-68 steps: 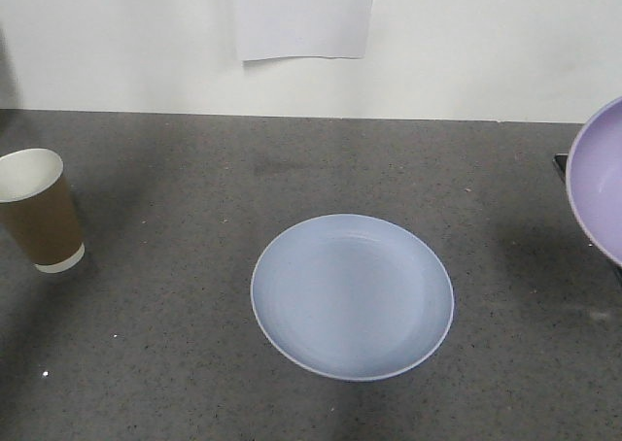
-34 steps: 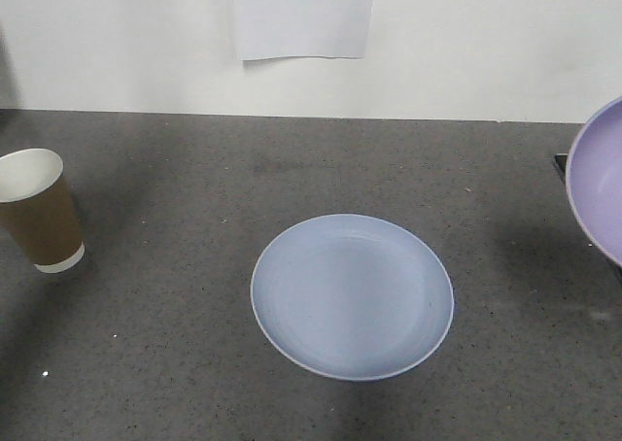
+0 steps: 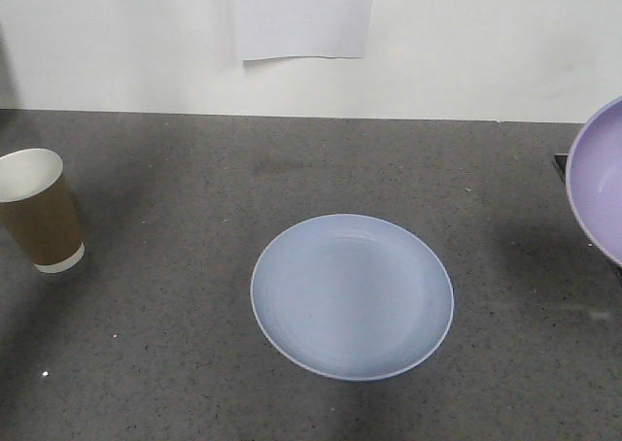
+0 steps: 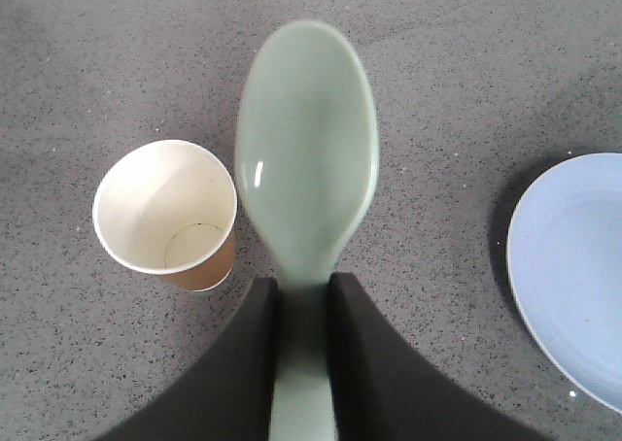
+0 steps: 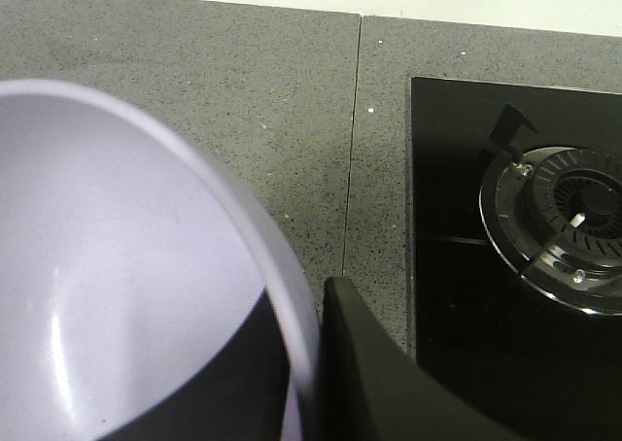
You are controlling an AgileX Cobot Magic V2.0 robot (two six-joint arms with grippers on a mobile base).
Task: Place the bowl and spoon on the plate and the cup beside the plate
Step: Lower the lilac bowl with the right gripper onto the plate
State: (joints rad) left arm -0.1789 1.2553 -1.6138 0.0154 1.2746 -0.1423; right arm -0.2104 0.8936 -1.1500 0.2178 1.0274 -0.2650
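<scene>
Now the left fingers [image 4: 243, 363] pinched the pale mint-green plastic spoon [image 4: 306, 169] aloft near the brown paper cup [image 4: 165, 218], the right fingers [image 5: 369, 373] clamped the rim of the deep lavender plastic bowl [image 5: 107, 266]; the round pale-blue plate [image 3: 352, 295] lay bare, so a centred bowl lowering looked next

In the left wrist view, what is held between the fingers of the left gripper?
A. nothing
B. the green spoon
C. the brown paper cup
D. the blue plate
B: the handle of the green spoon passes between the two black fingers of the left gripper, while the cup stands free to its side.
</scene>
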